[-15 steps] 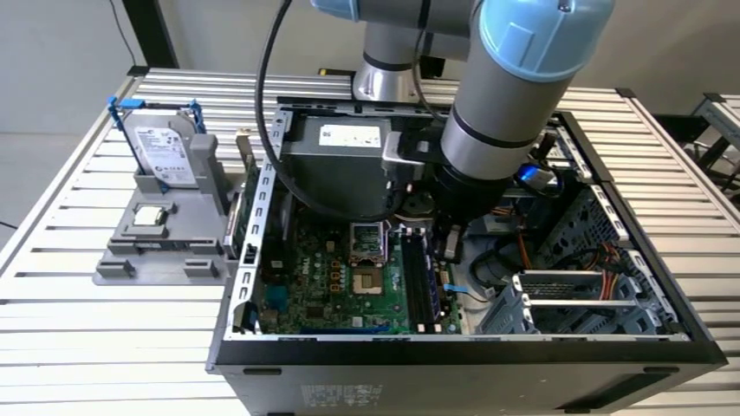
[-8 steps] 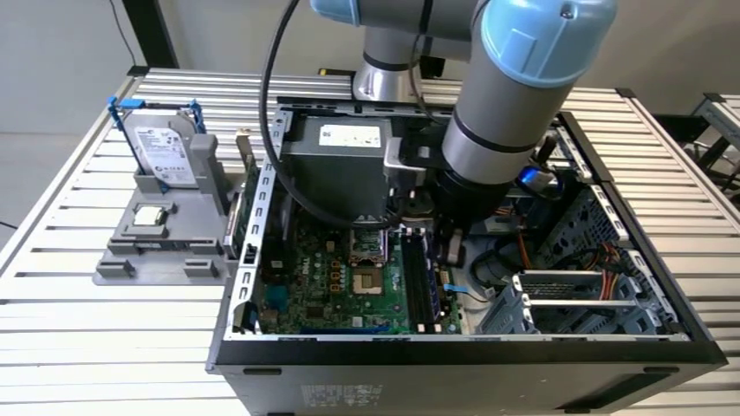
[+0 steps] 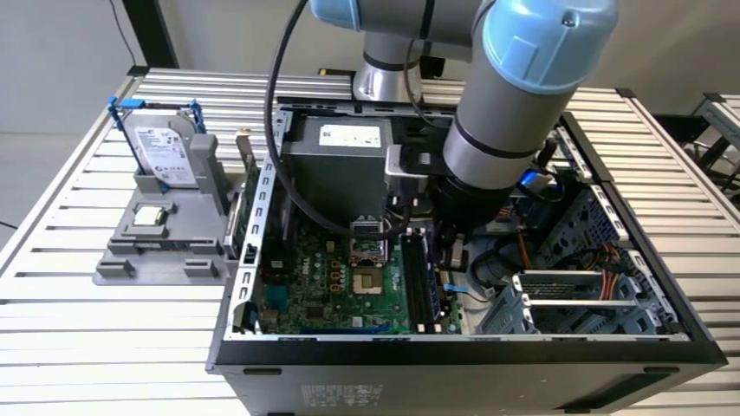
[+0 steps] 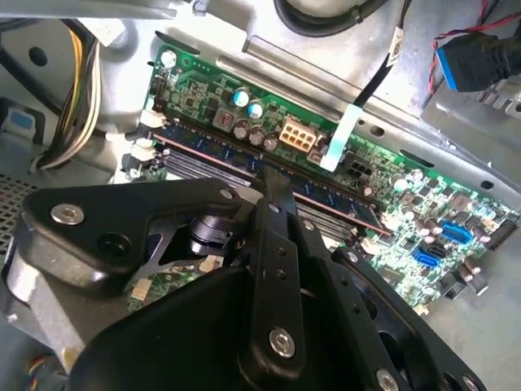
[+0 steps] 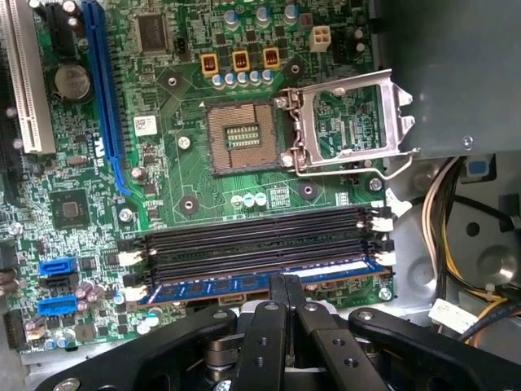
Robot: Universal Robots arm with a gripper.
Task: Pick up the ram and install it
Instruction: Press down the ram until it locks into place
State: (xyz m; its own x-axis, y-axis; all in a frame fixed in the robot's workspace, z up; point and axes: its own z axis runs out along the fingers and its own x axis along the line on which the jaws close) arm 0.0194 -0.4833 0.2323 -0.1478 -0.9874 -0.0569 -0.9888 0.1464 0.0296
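Fingers (image 5: 285,295) pinched on ram (image 5: 236,284) | ram lengthwise along slots (image 5: 256,244)

I see matt black fingers (image 5: 286,303) with bright metal screws. The ram (image 5: 244,285) looks like smooth blue circuit board. The motherboard (image 5: 187,175) is glossy green, its socket frame (image 5: 346,122) shiny metal. The worktop (image 3: 104,321) is ribbed, brushed metal.

Slatted metal table (image 3: 104,329), grey floor (image 3: 47,78).
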